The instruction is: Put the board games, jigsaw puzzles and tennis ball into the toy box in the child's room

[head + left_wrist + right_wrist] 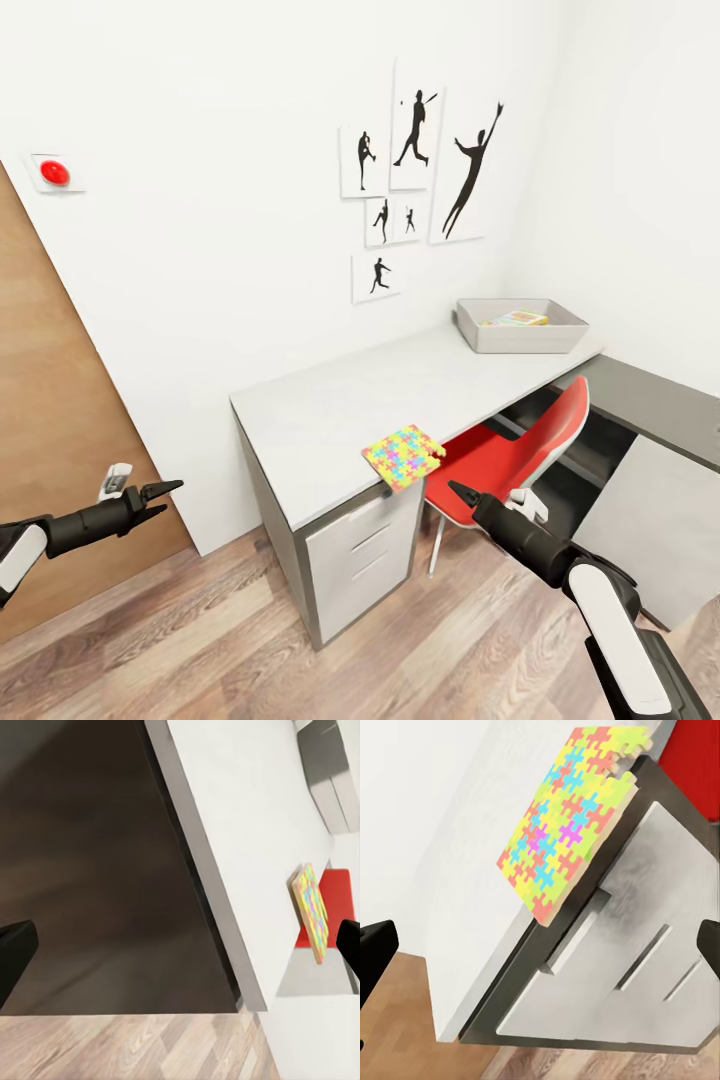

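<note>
My right gripper (458,490) is nearest, low in front of the red chair (520,450), and my left gripper (165,497) hangs by the wooden door (60,440). Each wrist view shows dark fingertips (373,956) spread to opposite edges with nothing between them, so both are released. One jigsaw puzzle (404,456) lies on the table (330,410) at its front edge, overhanging the drawers (615,967); one corner piece looks missing. The toy box (521,326) sits at the far end of the table, well apart from the puzzle. Inside it a bright printed cover (515,319) peeks over the wall, mostly hidden, too small for me to read. My right arm is cut off at the frame's corner.
</note>
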### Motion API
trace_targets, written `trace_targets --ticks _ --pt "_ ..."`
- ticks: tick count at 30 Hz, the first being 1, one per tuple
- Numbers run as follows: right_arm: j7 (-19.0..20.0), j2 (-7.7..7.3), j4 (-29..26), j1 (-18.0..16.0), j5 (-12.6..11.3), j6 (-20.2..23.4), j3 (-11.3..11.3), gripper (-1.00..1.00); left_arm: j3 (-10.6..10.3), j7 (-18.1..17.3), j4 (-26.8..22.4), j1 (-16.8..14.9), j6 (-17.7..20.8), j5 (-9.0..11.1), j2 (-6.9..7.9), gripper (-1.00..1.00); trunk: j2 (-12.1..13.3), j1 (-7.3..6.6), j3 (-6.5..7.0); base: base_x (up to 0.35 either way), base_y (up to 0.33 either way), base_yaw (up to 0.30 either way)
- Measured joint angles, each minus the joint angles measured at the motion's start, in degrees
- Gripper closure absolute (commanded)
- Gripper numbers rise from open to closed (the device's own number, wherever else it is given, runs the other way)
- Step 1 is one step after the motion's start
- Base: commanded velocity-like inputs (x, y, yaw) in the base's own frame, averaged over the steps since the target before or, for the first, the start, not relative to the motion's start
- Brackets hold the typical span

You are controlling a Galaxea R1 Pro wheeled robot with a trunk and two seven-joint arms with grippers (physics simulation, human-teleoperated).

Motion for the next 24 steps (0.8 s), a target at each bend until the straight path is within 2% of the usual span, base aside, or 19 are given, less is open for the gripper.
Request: trace_targets --ticks 6,16,24 --pt "0.0 0.03 -0.06 0.0 0.0 -0.01 0.02 -1.0 0.0 0.0 0.0 0.0 0.0 0.01 -0.01 -1.0 0.0 0.0 0.0 -0.003 -0.188 0.0" --pt "0.0 0.17 -0.06 0.0 0.0 -0.01 0.1 -1.0 0.06 0.0 0.04 0.0 -0.01 0.07 -0.08 -1.0 0.0 0.0 0.0 0.0 -0.039 0.008" --pt "0.0 0.18 -0.04 -0.01 0.0 -0.01 0.54 -1.0 0.09 0.19 0.08 0.02 -0.12 0.1 -0.21 -1.0 0.0 0.0 0.0 0.0 -0.048 0.183"
